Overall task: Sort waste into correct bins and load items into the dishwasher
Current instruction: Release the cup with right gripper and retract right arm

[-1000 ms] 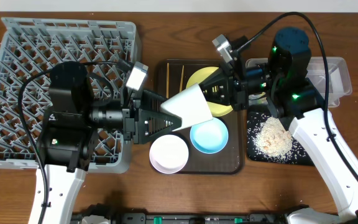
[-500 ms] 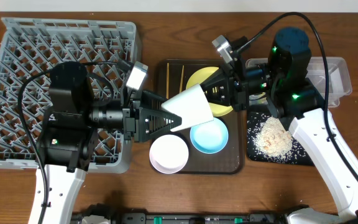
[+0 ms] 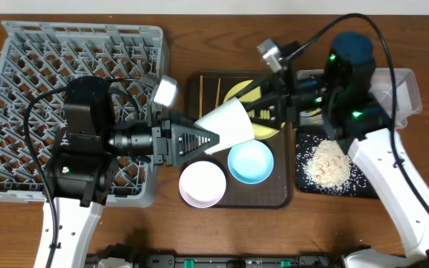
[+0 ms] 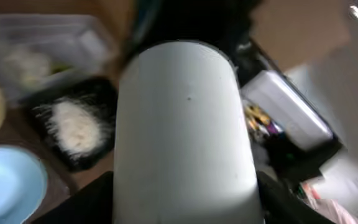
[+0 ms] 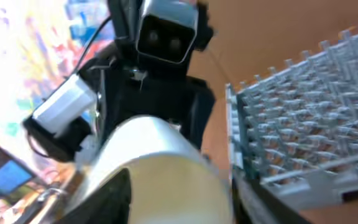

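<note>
Above the tray (image 3: 278, 190) on the counter, my left pincer (image 3: 204, 135) grips the cup (image 3: 231, 121), which lies on its side, while my right pincer (image 3: 258, 112) stands half open about its other end.

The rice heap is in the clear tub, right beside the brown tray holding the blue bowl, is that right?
No. The rice lies on the black tray, not in the clear tub, as the overhead view shows. It is beside the brown tray holding the blue bowl.
</note>
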{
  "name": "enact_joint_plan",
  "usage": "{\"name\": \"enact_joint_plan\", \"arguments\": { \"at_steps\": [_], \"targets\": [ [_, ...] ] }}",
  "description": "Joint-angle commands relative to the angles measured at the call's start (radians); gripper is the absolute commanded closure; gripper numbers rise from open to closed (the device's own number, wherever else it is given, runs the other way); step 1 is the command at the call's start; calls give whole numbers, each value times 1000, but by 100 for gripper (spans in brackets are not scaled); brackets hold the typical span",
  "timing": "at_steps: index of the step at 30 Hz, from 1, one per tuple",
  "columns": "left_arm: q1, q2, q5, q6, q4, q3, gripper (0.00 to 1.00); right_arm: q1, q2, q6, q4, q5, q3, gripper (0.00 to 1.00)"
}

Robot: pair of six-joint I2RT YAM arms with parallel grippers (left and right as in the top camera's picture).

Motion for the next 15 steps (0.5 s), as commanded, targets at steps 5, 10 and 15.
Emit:
{"name": "enact_joint_plan", "arguments": {
  "at_steps": [5, 10, 15],
  "targets": [
    [61, -10, -503, 71, -294, 7, 38, -227, 2, 90, -11, -2, 8, 35],
    [132, -29, -749, 87, -423, 7, 38, -267, 2, 52, -198, 85, 8, 11],
    [163, -46, -1036, 87, -531, 7, 38, -238, 2, -96, -677, 583, 8, 8]
  ]
}}
